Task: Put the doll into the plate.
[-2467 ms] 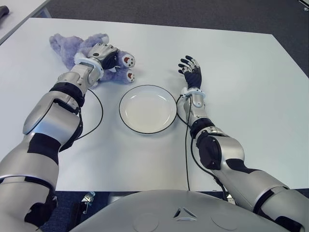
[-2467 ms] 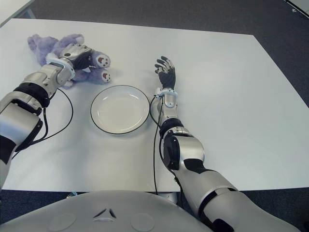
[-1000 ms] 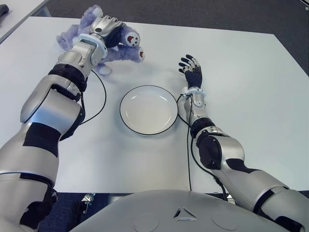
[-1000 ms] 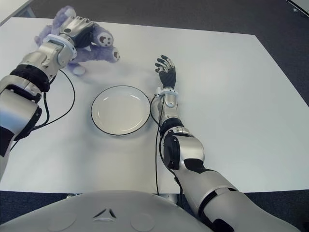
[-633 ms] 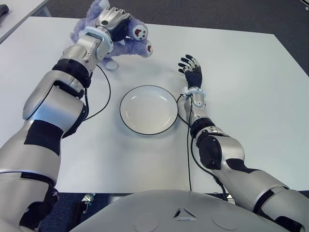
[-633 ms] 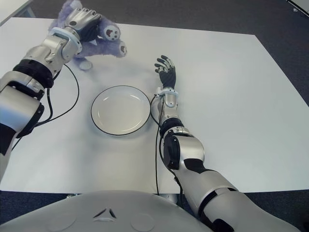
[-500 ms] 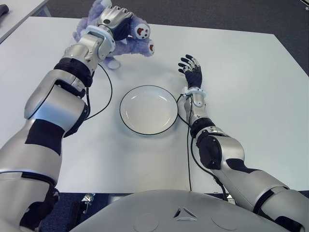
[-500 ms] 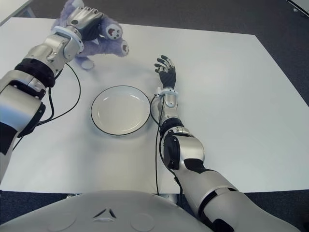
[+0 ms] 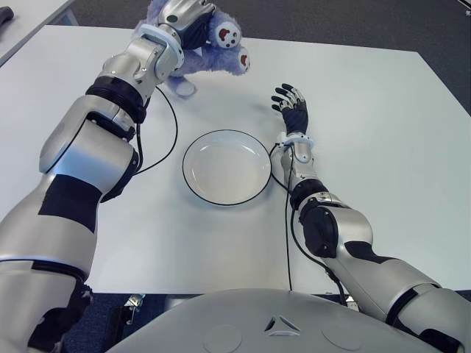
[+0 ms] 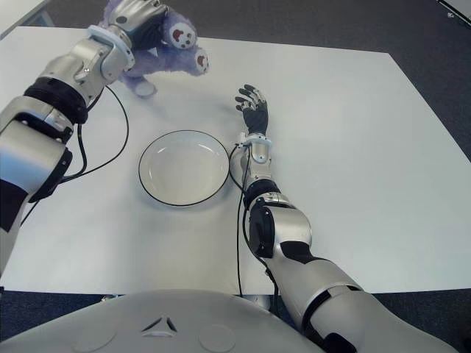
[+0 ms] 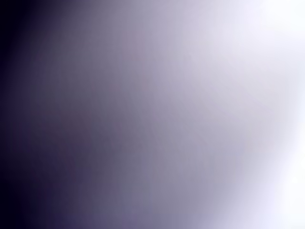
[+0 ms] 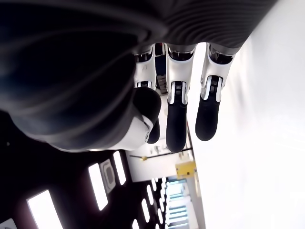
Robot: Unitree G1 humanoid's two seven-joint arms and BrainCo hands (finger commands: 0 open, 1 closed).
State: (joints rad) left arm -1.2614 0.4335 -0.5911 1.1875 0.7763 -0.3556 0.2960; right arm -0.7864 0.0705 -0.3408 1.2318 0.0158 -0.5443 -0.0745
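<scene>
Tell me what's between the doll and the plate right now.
Only bare table lies between the doll, held up by the left hand, and the plate; a black cable curves off to their left. The eye views show it.

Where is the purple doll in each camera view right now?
Left eye: doll top centre-left, gripped by the left hand.
Right eye: doll top left.
Left wrist: only a purplish blur; cannot tell.
Right wrist: not in it.
Shared landmark: the plate nearer the robot.
</scene>
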